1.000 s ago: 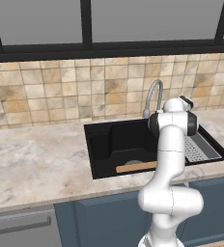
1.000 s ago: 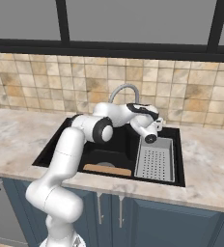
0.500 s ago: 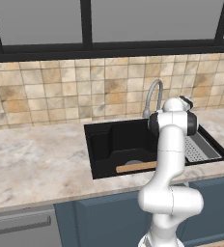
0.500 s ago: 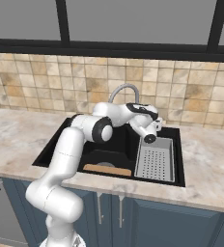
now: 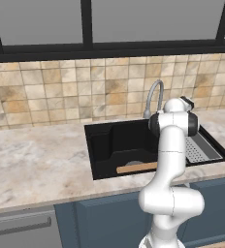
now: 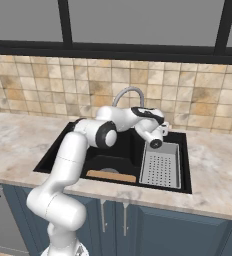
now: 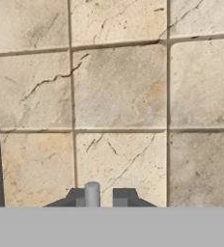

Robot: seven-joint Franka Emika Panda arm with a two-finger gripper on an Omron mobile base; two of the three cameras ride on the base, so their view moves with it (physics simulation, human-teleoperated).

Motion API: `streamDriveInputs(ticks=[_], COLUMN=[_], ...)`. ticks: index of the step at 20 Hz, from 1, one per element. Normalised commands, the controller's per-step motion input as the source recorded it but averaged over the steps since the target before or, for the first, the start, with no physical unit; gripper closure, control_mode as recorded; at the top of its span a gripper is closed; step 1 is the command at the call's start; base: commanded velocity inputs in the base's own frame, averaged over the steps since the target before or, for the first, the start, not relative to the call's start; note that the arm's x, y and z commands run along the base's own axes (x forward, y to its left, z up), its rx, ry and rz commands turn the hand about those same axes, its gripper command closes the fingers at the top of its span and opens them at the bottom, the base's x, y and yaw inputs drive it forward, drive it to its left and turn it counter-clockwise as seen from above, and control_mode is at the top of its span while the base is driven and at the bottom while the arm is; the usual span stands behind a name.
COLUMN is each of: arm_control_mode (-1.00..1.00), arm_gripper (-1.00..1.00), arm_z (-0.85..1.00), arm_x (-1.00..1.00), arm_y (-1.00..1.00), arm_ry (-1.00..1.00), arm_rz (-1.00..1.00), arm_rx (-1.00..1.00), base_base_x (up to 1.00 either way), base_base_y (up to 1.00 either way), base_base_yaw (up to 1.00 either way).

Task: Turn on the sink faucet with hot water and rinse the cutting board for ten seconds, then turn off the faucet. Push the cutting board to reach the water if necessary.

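The pincer (image 7: 102,195) is nearly together around a small grey lever, facing the wall tiles behind the tap (image 5: 155,97). The board (image 6: 111,176) lies at the front of the sink (image 6: 63,150).

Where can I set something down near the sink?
Free: the marble counter left of the black recessed basin. Crowded: the basin's right end, with the grey perforated drain tray, the hand by the silver gooseneck tap; and the main basin's front wall, with the light-brown wooden board.
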Motion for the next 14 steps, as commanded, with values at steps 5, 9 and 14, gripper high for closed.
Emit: streamDriveInputs(ticks=[5, 9, 14], arm_control_mode=[-1.0, -1.0, -1.0], arm_gripper=[1.0, 1.0, 1.0], arm_z=[0.0, 0.0, 0.0], arm_x=[0.0, 0.0, 0.0], arm_y=[-0.44, -0.5, -0.53], arm_ry=[0.0, 0.0, 0.0], arm_rz=[0.0, 0.0, 0.0], arm_rx=[0.01, 0.02, 0.02], base_base_x=[0.0, 0.0, 0.0], base_base_y=[0.0, 0.0, 0.0], base_base_yaw=[0.0, 0.0, 0.0])
